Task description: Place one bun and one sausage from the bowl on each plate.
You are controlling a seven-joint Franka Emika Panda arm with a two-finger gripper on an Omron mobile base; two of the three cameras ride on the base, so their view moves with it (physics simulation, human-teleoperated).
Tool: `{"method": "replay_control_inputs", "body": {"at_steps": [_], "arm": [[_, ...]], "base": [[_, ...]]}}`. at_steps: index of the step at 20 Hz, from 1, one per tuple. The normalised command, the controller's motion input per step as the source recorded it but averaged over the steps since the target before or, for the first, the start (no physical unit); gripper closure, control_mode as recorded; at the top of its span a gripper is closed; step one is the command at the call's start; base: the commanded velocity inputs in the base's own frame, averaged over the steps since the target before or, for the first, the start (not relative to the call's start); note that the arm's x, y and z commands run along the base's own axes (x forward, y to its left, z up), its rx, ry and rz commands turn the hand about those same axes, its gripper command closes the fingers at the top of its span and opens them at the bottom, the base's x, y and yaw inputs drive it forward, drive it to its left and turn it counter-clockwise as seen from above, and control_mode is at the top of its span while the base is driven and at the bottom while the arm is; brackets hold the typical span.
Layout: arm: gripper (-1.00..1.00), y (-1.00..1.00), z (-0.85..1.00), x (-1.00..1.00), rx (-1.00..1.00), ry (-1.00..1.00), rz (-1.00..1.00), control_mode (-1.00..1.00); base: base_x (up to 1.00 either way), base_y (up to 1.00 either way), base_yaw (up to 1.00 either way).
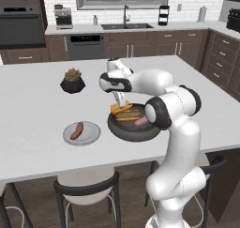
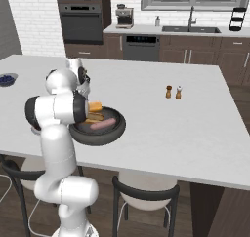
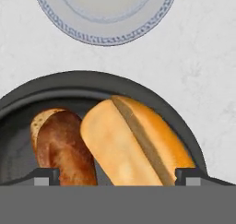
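The arm is working the bun pick-up step: the gripper (image 3: 118,176) is hanging over the far edge of the bowl (image 1: 133,130), which is sitting on the counter (image 1: 28,105) just right of the grey plate (image 1: 91,134). That plate is already carrying one sausage (image 1: 77,130) and is lacking a bun. In the hand view, a pale split bun (image 3: 133,140) is lying between the two finger tips, with a darker bun (image 3: 62,147) beside it and the grey plate (image 3: 105,13) beyond the bowl rim. The gripper is standing fully released, gripping nothing; contact with the bun cannot be confirmed. The next move is likely calling for a short descent, centred on the pale bun, then closure across its width without pinching the darker bun.
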Motion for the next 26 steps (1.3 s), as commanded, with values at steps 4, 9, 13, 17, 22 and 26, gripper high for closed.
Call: {"method": "replay_control_inputs", "body": {"at_steps": [4,9,13,17,22,26], "arm": [[-1.0,-0.5,0.04,0.2,0.01,-0.05,0.26,-1.0],[-1.0,-0.44,0.03,0.06,0.0,-0.05,0.34,-1.0],[-1.0,-0.18,0.0,0.2,0.0,0.0,0.33,-1.0],[-1.0,0.0,0.0,0.26,0.08,0.0,0.27,-1.0],[-1.0,0.0,-0.06,0.1,0.08,0.0,0.09,-1.0],[-1.0,0.15,-0.1,0.0,0.03,0.02,0.0,-1.0]], "base": [[0.0,0.0,0.0],[0.0,0.0,0.0],[0.0,0.0,0.0],[0.0,0.0,0.0],[0.0,0.0,0.0],[0.0,0.0,0.0]]}}
